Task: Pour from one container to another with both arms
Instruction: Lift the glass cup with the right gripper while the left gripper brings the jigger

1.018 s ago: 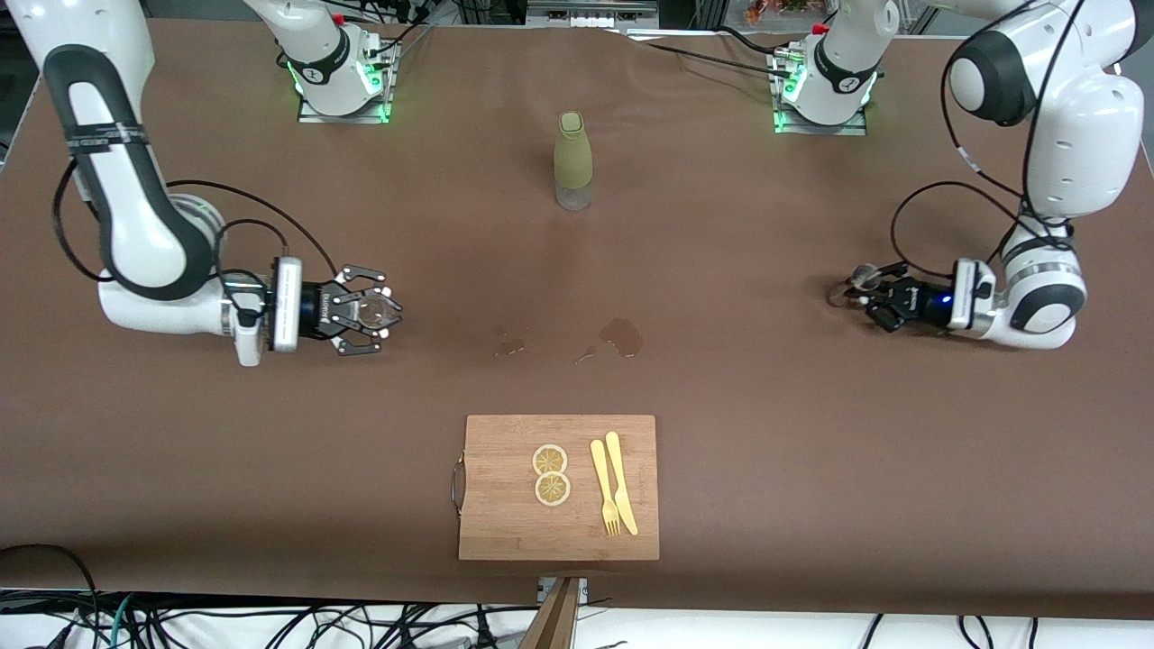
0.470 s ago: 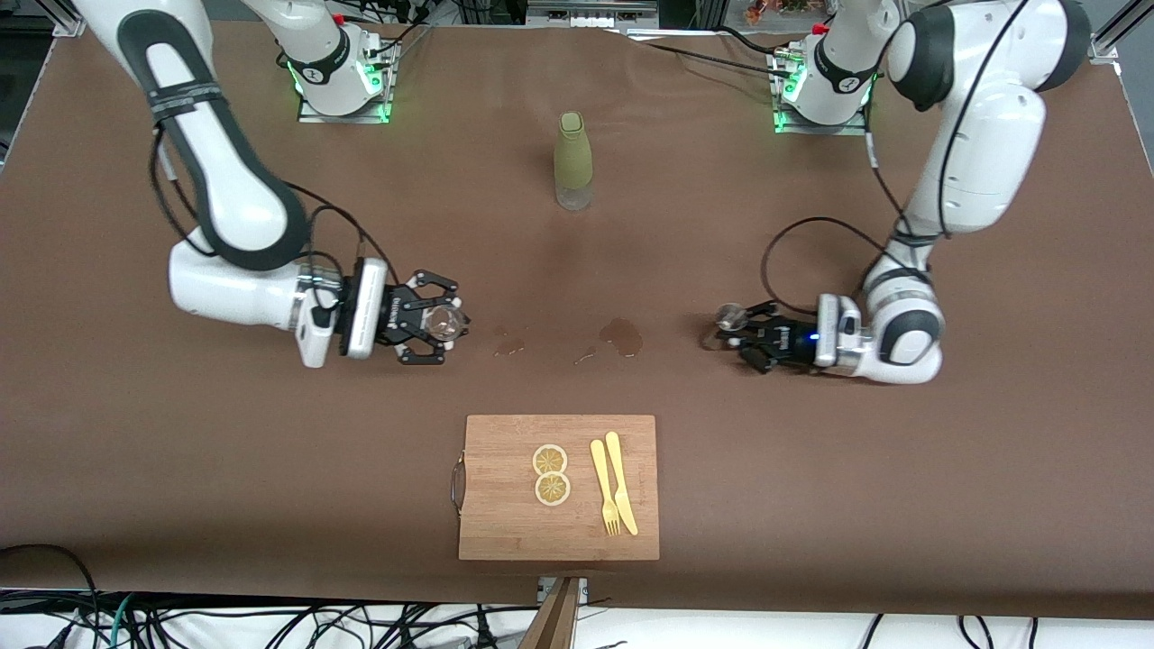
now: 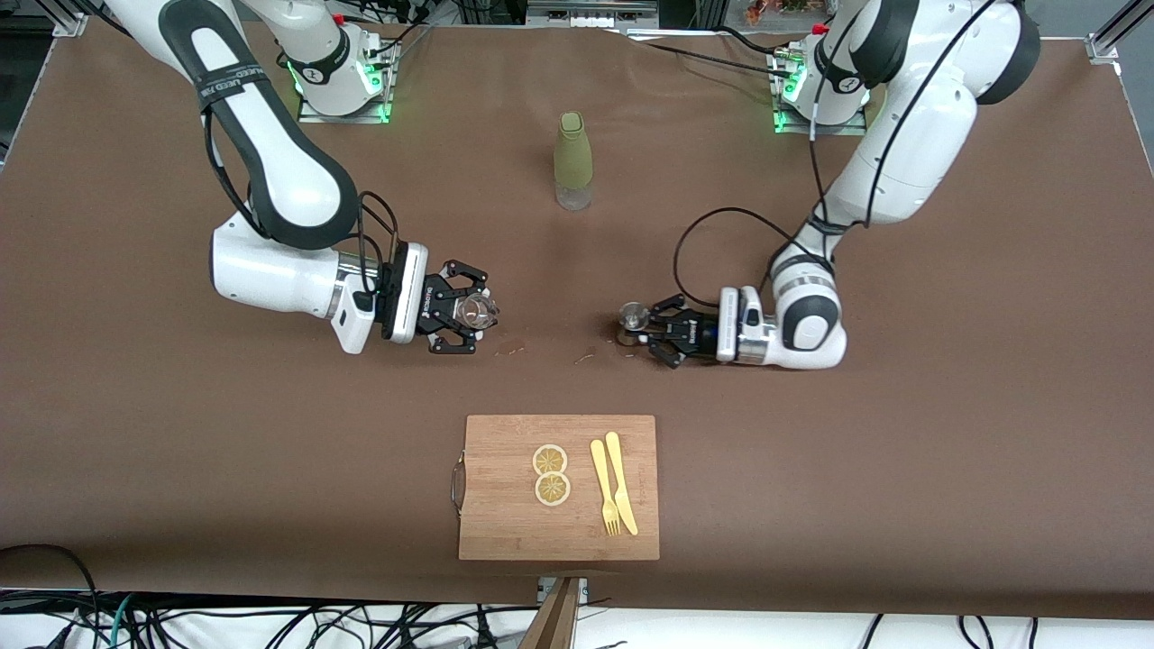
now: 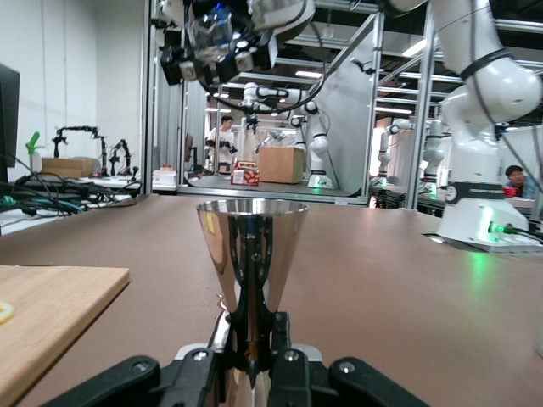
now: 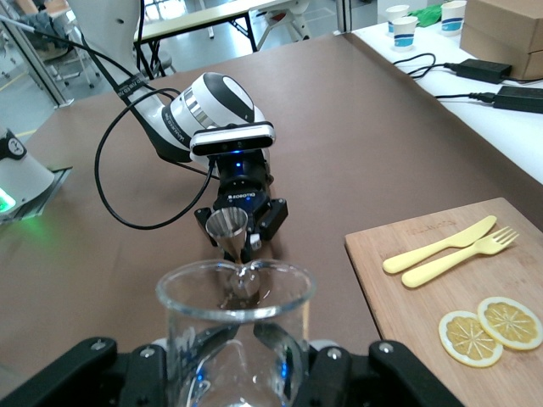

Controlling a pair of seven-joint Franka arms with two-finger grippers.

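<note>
Both arms are at the lining-up step before the pour. The right tool point(image 3: 469, 317) is clamped on the clear glass tumbler point(image 3: 475, 311), upright and raised over the brown table point(image 3: 180, 433) toward the right arm's end. The left tool point(image 3: 651, 336) grips the waist of the silvery jigger point(image 3: 633, 316), upright, low over a dark spill mark. Next, I judge, the tumbler's lip must come above the jigger's rim, then tip slowly

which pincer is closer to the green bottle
Roughly even, the left slightly closer. The bottle stands between the bases. The left pincer holds the jigger toward its arm's end; the right pincer holds the glass toward its own.
</note>
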